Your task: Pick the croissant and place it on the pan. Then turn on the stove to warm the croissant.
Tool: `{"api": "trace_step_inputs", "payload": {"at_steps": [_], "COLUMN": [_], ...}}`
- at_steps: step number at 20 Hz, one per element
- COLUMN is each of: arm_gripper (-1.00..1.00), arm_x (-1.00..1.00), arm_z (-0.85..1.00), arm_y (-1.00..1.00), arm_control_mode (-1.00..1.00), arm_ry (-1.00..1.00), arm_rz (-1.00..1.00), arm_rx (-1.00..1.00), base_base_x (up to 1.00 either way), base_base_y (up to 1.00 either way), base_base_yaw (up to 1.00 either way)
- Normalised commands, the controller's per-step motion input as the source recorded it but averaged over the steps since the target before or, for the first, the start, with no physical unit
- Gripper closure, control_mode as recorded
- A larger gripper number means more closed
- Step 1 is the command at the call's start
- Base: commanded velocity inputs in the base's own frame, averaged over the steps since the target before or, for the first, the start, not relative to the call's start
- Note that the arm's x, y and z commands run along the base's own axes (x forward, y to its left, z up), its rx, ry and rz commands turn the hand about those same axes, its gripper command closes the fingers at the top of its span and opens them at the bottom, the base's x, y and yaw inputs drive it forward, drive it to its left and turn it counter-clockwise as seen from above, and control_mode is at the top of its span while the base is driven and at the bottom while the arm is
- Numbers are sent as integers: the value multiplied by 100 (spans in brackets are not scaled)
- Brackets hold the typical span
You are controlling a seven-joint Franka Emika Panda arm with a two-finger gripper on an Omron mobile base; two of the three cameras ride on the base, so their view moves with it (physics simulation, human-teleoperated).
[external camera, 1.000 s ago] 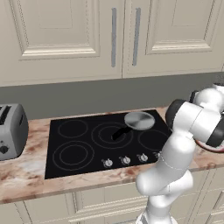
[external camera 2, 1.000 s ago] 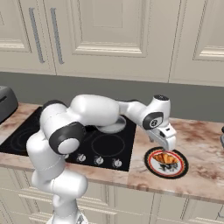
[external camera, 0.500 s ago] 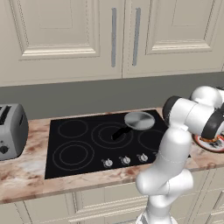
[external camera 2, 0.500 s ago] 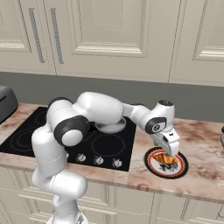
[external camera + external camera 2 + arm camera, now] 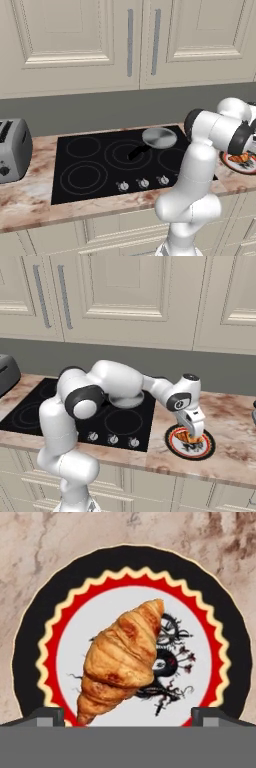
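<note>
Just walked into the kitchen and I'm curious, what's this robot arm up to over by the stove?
The arm has reached to the counter right of the stove, where a croissant lies on a red-rimmed plate. Its open hand hangs right over the croissant, fingers either side, not yet gripping it. The grey pan sits empty on a back burner of the stove, waiting for the pastry.

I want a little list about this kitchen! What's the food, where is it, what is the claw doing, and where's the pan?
food: croissant
where it lies: on the round red-rimmed plate, on the counter right of the stove
claw: open, just above the croissant, one finger tip on each side, not gripping
pan: on the stove, at the back, nothing in it
toaster: far left of the counter
</note>
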Motion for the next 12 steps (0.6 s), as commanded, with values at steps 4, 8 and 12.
{"api": "trace_step_inputs", "payload": {"at_steps": [4,8,12], "arm_gripper": [-100,-100,-100], "arm_x": [0,3,8], "arm_z": [-13,-4,0], "arm_y": [0,-3,-5], "arm_control_mode": [-100,-100,-100], "arm_ry": [0,0,0], "arm_rz": [-7,-6,-5], "arm_rx": [0,0,0], "base_base_x": [0,0,0], "base_base_y": [0,0,0], "base_base_yaw": [0,0,0]}}
